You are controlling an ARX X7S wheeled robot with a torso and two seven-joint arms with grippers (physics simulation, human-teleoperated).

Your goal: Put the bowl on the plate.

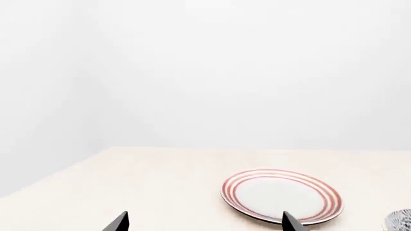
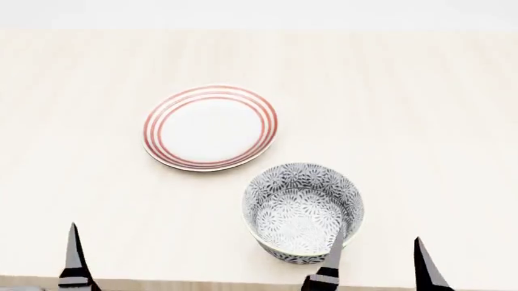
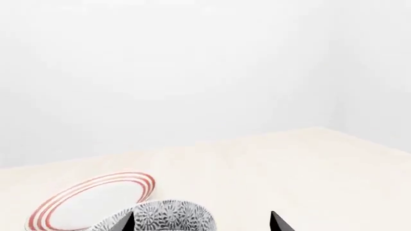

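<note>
The bowl (image 2: 299, 203), deep and covered in a grey-blue floral pattern, stands upright on the table near its front edge. The plate (image 2: 210, 127), white with red rings, lies flat just behind and to the left of it, apart from it. My right gripper (image 2: 377, 257) is open; its left finger (image 2: 332, 257) overlaps the bowl's near right rim and the other finger stands outside to the right. In the right wrist view the bowl (image 3: 168, 216) sits by one fingertip of the gripper (image 3: 202, 222). My left gripper (image 1: 205, 222) is open over bare table, near the plate (image 1: 281, 195).
The pale wooden table (image 2: 421, 109) stretches far back and to both sides. Its front edge (image 2: 202, 282) runs just below the grippers. A plain white wall (image 1: 205, 72) rises behind it. One left finger (image 2: 74, 257) shows at the front left.
</note>
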